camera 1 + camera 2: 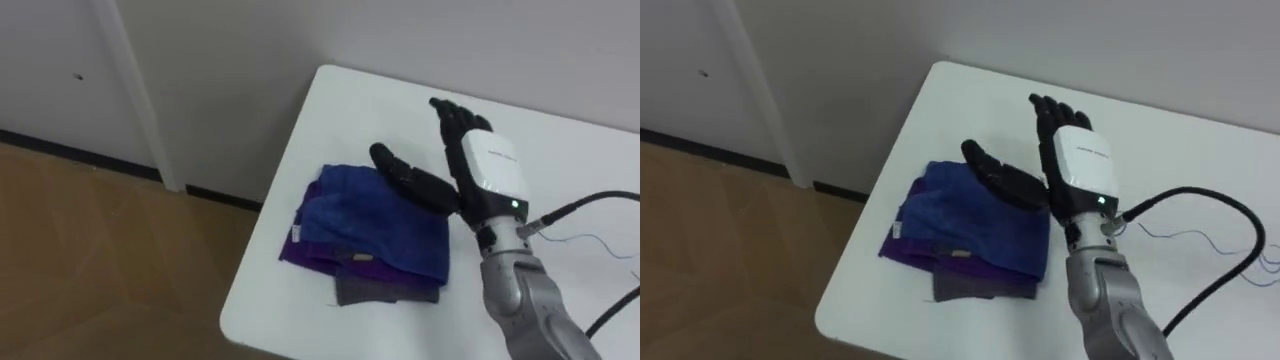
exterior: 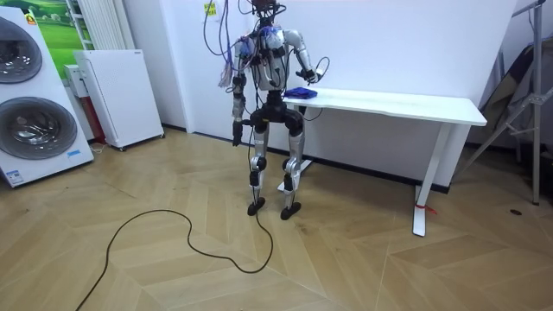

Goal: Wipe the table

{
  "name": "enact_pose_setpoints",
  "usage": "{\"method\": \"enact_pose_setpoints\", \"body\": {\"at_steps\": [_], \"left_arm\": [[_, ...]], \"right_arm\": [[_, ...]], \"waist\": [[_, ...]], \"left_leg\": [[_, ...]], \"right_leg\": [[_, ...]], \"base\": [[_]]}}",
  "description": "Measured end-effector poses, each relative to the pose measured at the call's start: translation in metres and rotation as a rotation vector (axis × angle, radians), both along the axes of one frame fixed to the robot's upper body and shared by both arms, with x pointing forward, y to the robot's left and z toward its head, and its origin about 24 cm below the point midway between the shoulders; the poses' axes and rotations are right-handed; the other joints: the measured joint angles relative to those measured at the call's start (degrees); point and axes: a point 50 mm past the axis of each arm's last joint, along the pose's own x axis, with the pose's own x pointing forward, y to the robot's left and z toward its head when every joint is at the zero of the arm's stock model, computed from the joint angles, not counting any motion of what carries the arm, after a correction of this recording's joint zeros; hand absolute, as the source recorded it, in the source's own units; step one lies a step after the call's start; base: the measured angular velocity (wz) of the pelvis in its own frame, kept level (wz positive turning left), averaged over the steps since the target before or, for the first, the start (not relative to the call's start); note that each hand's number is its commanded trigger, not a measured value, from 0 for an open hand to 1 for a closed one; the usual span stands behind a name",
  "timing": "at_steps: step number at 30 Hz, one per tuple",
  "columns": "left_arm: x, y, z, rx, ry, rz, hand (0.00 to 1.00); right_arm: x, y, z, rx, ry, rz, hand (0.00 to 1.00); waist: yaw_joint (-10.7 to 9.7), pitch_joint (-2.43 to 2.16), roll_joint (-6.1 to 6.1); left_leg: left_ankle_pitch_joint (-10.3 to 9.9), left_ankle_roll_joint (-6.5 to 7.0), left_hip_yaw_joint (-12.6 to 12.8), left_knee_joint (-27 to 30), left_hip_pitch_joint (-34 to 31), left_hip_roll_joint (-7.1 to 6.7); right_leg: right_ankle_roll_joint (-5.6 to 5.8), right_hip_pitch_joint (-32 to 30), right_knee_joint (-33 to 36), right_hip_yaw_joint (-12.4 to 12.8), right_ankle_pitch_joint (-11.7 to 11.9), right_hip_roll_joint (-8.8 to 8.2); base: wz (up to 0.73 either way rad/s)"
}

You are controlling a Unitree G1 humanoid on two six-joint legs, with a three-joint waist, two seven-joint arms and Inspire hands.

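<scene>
A folded stack of cloths [image 1: 365,225] lies near the left front corner of the white table [image 1: 335,110]: blue on top, purple under it, grey at the bottom. My right hand [image 1: 485,165] hovers at the stack's right edge, open, fingers straight and pointing toward the wall, its thumb reaching over the blue cloth. In the room view I stand at the table's [image 2: 389,104] left end with the right arm raised over the cloths [image 2: 300,92]. My left hand [image 2: 235,131] hangs beside my hip.
The table's left and front edges run close to the cloths; wooden floor lies below. A thin wire [image 1: 590,240] lies on the table at the right. Two washing machines [image 2: 30,95] and a white cabinet [image 2: 117,95] stand along the room view's left.
</scene>
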Motion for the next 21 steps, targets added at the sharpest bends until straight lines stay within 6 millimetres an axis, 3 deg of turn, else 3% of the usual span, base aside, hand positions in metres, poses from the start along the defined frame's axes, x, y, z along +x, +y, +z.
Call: {"method": "enact_pose_setpoints", "body": {"at_steps": [5,11,15,21], "left_arm": [[0.002,0.0,0.0,0.003,-0.003,-0.02,0.0],[0.002,0.0,0.001,0.007,-0.005,-0.028,0.0],[-0.001,0.0,0.0,0.011,0.014,-0.043,0.0],[-0.009,-0.002,-0.001,0.014,0.048,-0.052,0.0]], "right_arm": [[-0.008,-0.003,-0.026,-0.104,0.138,0.025,0.0],[-0.017,-0.003,-0.035,-0.154,0.185,0.044,0.0],[-0.026,-0.005,-0.044,-0.166,0.222,0.04,0.0],[-0.035,-0.005,-0.053,-0.197,0.253,0.043,0.0]], "waist": [[0.32,-0.05,-0.09],[0.53,0.12,0.23],[0.84,-0.25,0.54],[0.34,-0.34,0.72]], "left_leg": [[0.0,0.0,-0.76,0.0,0.01,0.0],[0.0,0.0,-0.86,0.05,0.0,-0.04],[0.0,0.0,-0.85,0.19,0.13,-0.04],[0.0,0.0,-0.74,0.35,0.1,-0.07]], "right_leg": [[0.0,0.2,-0.04,-0.36,0.0,-0.01],[0.01,0.93,-0.81,-1.19,0.01,-0.06],[0.01,1.25,-1.0,-1.19,0.01,-0.02],[0.03,1.63,-1.02,-1.88,0.01,-0.17]], "base": [[0.04],[0.05],[0.01],[0.04]]}}
